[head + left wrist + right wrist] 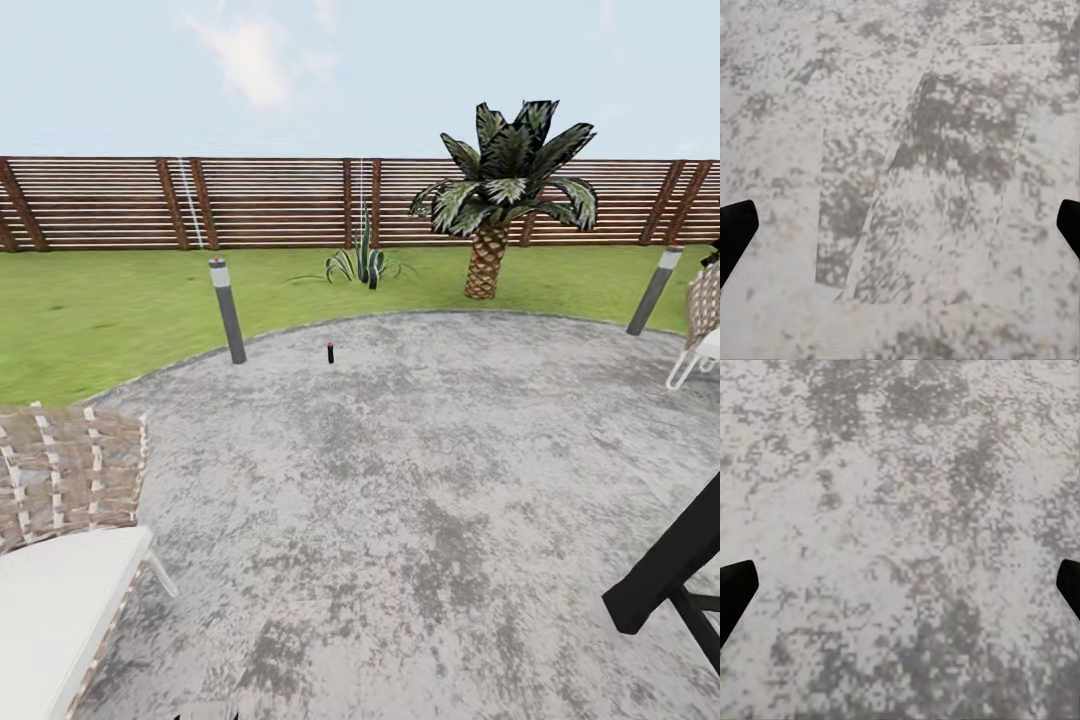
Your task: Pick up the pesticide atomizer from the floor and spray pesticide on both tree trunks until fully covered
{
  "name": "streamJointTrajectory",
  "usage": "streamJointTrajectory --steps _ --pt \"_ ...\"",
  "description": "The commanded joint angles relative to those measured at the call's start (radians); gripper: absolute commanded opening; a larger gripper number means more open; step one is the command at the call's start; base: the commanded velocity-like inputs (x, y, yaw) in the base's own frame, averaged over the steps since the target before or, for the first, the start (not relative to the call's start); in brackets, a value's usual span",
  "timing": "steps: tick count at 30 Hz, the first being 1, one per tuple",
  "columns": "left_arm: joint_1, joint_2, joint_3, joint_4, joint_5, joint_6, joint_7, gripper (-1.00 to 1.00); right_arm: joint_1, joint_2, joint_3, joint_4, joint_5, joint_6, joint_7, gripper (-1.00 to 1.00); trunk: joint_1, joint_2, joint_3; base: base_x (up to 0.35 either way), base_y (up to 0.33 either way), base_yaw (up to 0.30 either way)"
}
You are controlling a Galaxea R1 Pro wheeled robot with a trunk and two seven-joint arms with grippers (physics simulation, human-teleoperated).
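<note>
A small dark bottle with a red top, apparently the pesticide atomizer [330, 352], stands upright on the grey paved floor [400, 480], close to the edge of the lawn [100, 300]. It is far ahead of me. A palm tree and its trunk are in view. In the left wrist view my left gripper [900, 232] is open, its black fingertips [733, 232] wide apart over bare paving. My right gripper [900, 592] is open too, with its fingertips [733, 589] spread above the same mottled paving and nothing between them.
A wicker chair [60, 480] with a white cushion stands at the near left, another chair [700, 330] at the right edge. Two grey bollard lights [227, 310] [655, 290] mark the paving's rim. A short palm [487, 255], a spiky plant [362, 265] and a slatted fence [280, 200] lie beyond. A black bar [670, 570] juts in at the lower right.
</note>
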Motion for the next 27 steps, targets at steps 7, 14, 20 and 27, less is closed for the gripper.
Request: streamJointTrajectory --steps 7,14,20,27 --pt "-0.001 0.000 0.001 0.001 0.001 -0.002 0.001 1.00 0.000 0.000 0.001 0.001 0.001 -0.003 -0.001 1.00 0.000 0.000 -0.001 0.339 0.000 0.000" --pt "-0.001 0.000 0.001 0.001 0.001 -0.002 0.001 1.00 0.000 0.000 0.001 0.001 0.001 -0.003 -0.001 1.00 0.000 0.000 -0.001 0.339 0.000 0.000" --pt "-0.001 0.000 0.001 0.001 0.001 -0.003 0.001 1.00 0.000 0.000 0.000 0.001 0.001 -0.003 -0.001 1.00 0.000 0.000 -0.001 0.339 0.000 0.000" --pt "-0.001 0.000 0.001 0.001 0.001 -0.003 0.001 1.00 0.000 0.000 0.000 0.001 0.000 -0.003 -0.001 1.00 0.000 0.000 -0.001 0.339 0.000 0.000"
